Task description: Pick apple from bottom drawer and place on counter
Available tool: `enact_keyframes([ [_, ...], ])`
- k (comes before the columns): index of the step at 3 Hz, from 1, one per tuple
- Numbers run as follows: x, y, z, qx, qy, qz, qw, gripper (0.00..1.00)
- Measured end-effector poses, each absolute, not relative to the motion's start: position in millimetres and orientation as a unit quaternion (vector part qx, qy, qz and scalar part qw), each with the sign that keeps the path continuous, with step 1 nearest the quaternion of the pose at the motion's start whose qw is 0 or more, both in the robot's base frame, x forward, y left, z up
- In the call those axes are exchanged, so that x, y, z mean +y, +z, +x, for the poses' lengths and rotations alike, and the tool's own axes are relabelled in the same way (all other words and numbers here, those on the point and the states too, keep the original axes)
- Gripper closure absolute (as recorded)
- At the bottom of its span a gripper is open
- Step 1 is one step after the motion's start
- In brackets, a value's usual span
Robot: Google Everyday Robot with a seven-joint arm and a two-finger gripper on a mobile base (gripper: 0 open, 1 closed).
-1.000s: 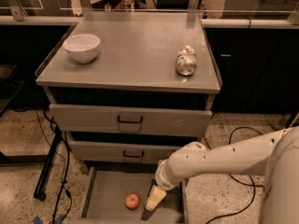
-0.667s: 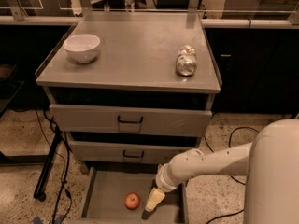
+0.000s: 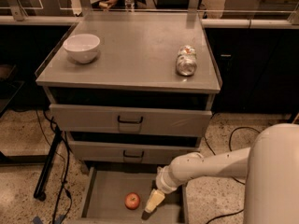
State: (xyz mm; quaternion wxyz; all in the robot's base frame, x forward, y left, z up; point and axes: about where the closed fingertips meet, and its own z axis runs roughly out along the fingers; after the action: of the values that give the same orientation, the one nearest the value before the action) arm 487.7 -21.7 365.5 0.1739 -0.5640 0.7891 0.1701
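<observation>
The gripper, open or not nobody can tell, hangs beside the apple in the middle of the bottom drawer; the apple looks light, hard and smooth, best squeezed across its middle.

No text, label, brand or number can be read anywhere; the gripper is at bottom centre of the frame, over the bottom drawer, just right of the apple

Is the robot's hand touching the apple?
Apart. The camera view shows bare floor between the apple and the gripper, down inside the bottom drawer.
</observation>
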Motion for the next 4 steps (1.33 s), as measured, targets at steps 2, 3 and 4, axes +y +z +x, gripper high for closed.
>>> enact_keyframes([
  [2,-21.7,302.2,502.7,0.794,0.207,-0.541,0.182,0.00],
  [3,-19.6,292.4,497.4,0.793,0.216,-0.541,0.177,0.00],
  [4,-13.2,265.0,489.2,0.786,0.243,-0.541,0.174,0.00],
])
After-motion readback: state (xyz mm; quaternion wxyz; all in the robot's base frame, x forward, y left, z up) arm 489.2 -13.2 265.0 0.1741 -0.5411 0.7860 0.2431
